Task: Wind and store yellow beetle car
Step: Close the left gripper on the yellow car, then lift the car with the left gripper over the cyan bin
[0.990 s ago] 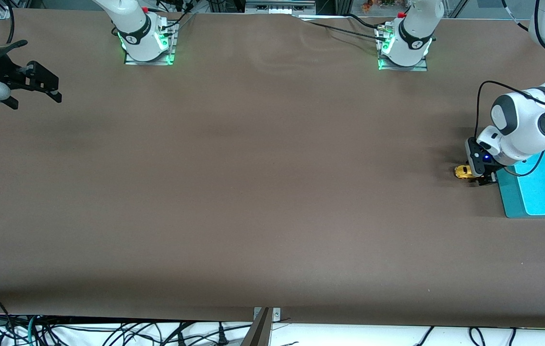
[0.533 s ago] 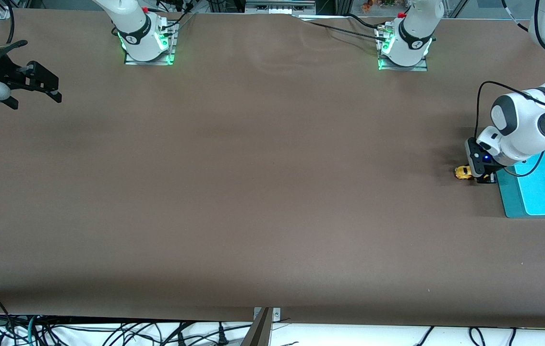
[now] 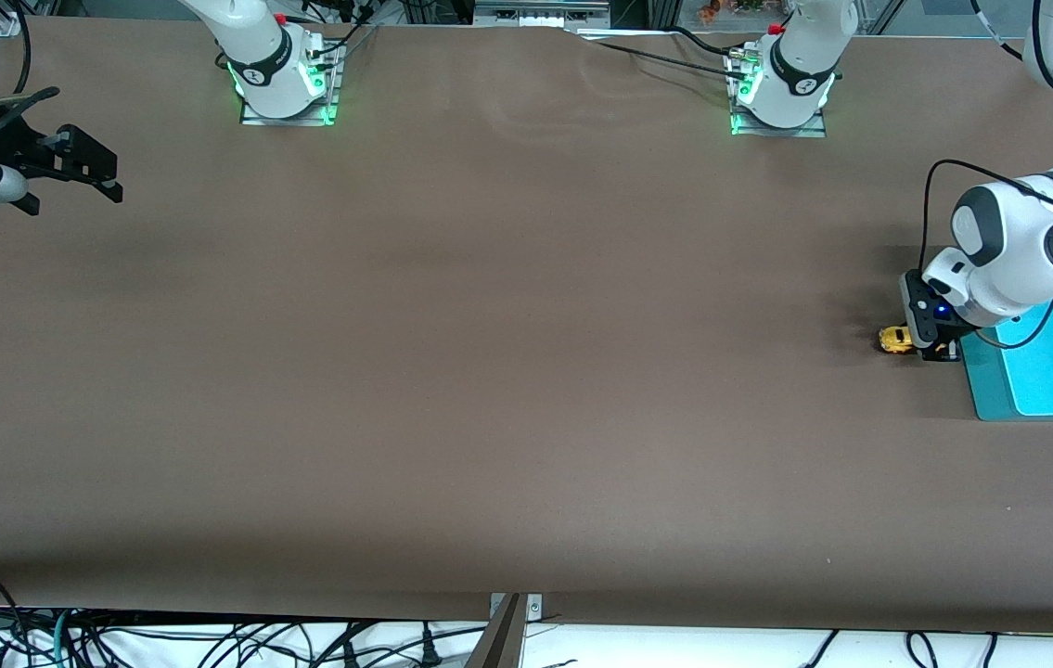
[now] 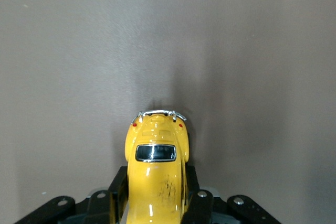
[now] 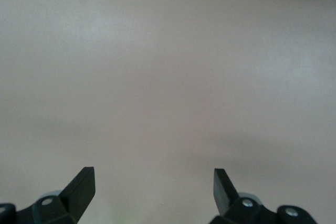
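Observation:
The yellow beetle car (image 3: pixel 895 340) sits low at the table near the left arm's end, beside a teal bin (image 3: pixel 1046 362). My left gripper (image 3: pixel 927 345) is shut on the car, its black fingers (image 4: pixel 118 192) pressed against both sides of the car's body (image 4: pixel 156 166); the car's chrome bumper end points away from the gripper. My right gripper (image 3: pixel 95 176) is open and empty over the table at the right arm's end; its view shows only bare table between its fingertips (image 5: pixel 84 182).
The teal bin lies at the table's edge at the left arm's end, right beside the left gripper. The two arm bases (image 3: pixel 285 83) (image 3: pixel 781 93) stand along the table's edge farthest from the front camera.
The left gripper with the car has shifted slightly toward the front camera. The right gripper has shifted only slightly.

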